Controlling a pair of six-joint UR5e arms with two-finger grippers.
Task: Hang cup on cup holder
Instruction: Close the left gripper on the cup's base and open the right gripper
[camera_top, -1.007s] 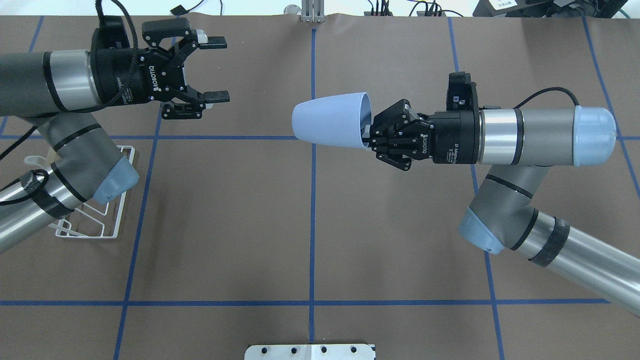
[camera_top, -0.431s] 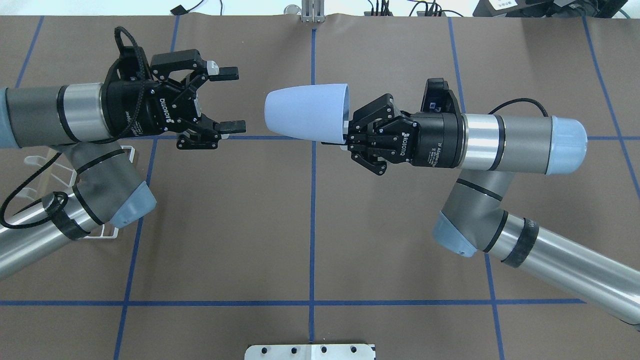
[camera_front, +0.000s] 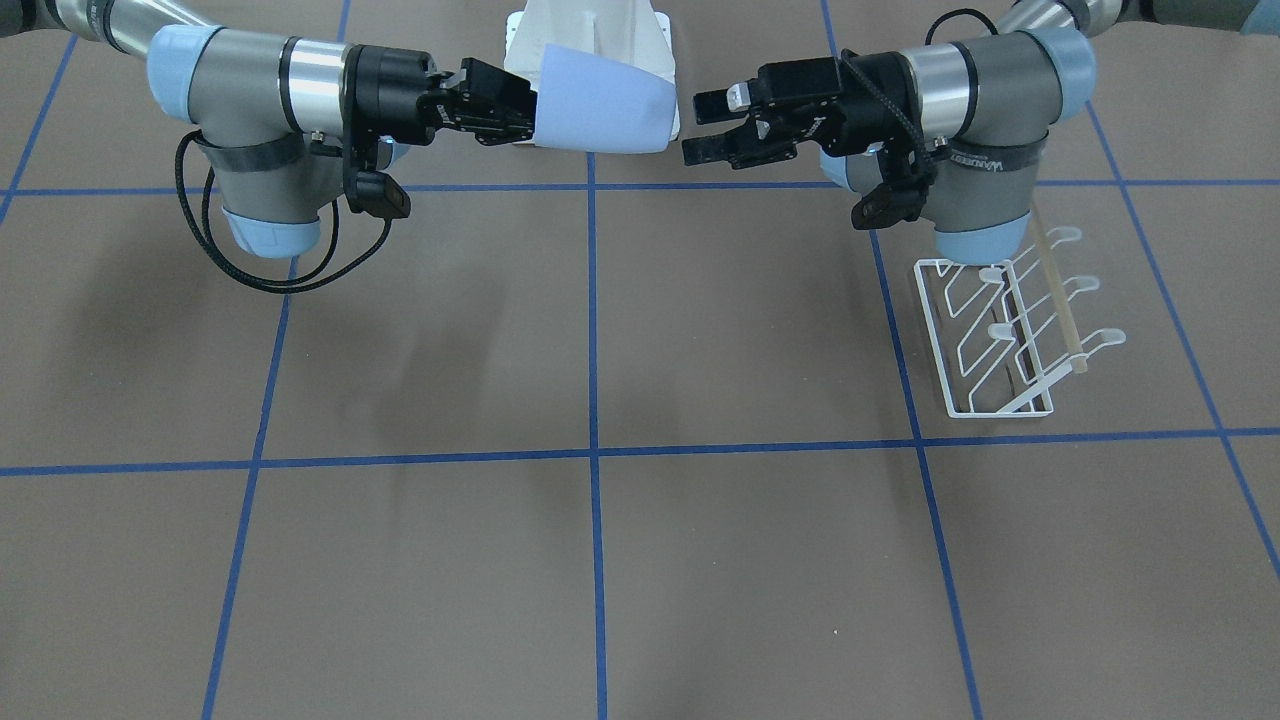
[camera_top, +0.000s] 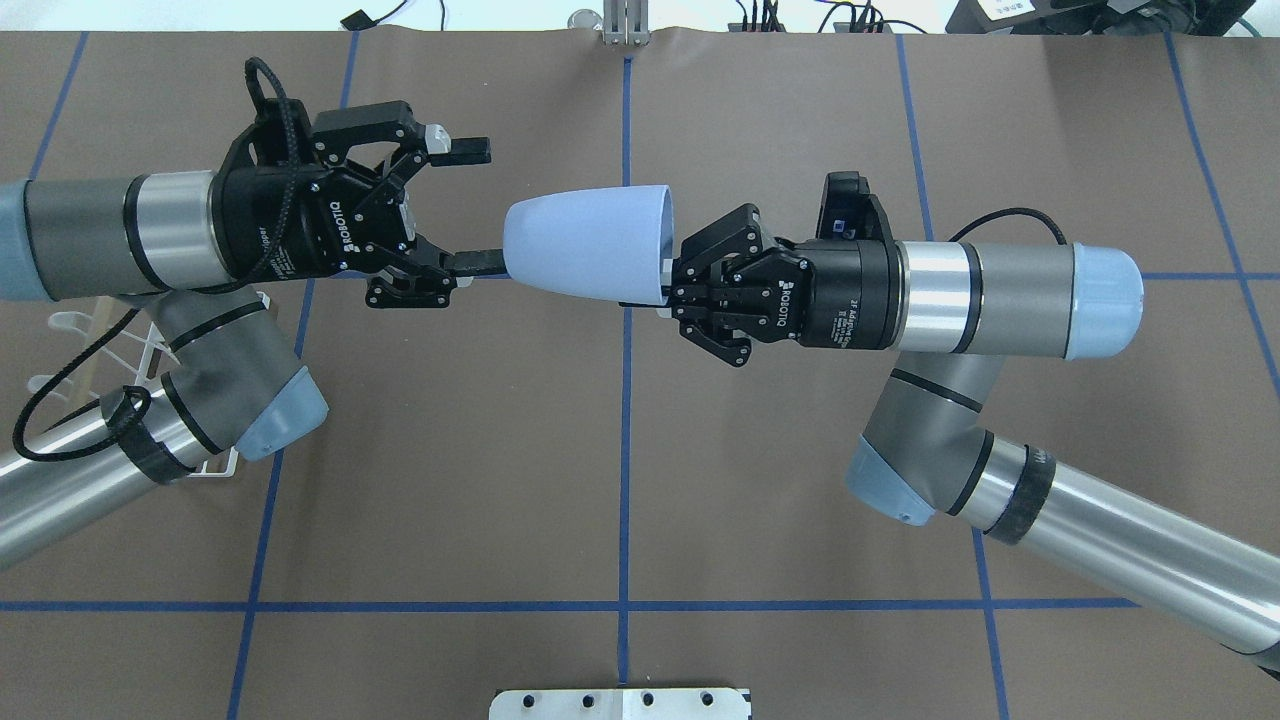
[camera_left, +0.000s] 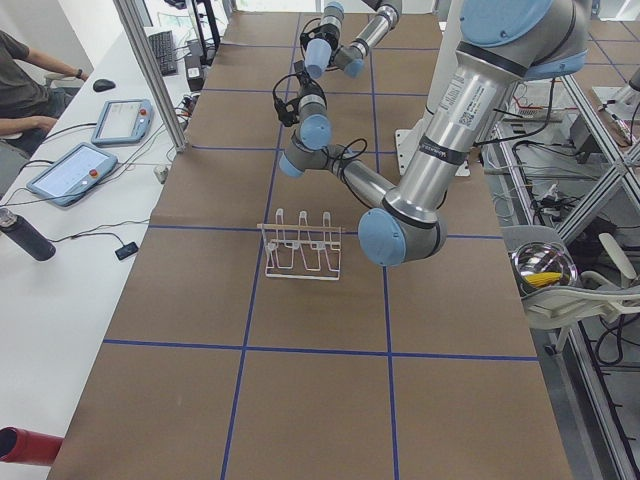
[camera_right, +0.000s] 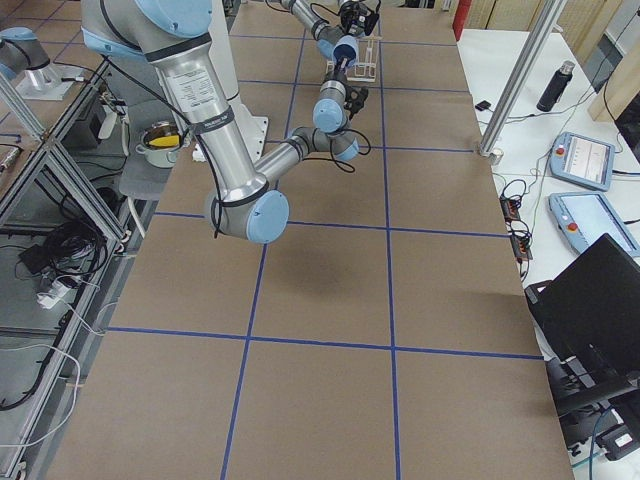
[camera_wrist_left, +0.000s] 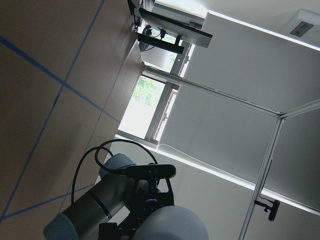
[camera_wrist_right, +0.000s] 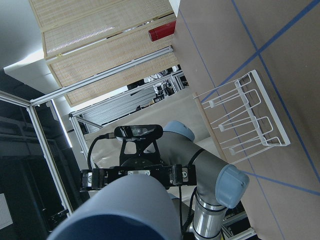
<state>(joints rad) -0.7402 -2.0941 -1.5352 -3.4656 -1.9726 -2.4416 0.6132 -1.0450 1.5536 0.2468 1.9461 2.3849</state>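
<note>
The pale blue cup (camera_top: 585, 243) is held level above the table's middle, closed narrow end toward the left arm. My right gripper (camera_top: 668, 278) is shut on the cup's open rim; the gripper also shows in the front view (camera_front: 512, 115), as does the cup (camera_front: 600, 100). My left gripper (camera_top: 480, 206) is open and empty, its fingertips just short of the cup's closed end, its nearer finger almost touching it. The white wire cup holder (camera_front: 1000, 340) stands on the table below the left arm, largely hidden by it in the overhead view (camera_top: 215, 465).
A metal plate (camera_top: 620, 703) lies at the table's near edge. The robot's white base (camera_front: 590, 30) stands behind the cup. Tablets (camera_left: 75, 170) and a bottle (camera_left: 25, 235) lie on the side desk.
Both arms have moved toward each other. The right gripper has carried the cup further left. The open left gripper has moved right and now faces the cup's closed end.
</note>
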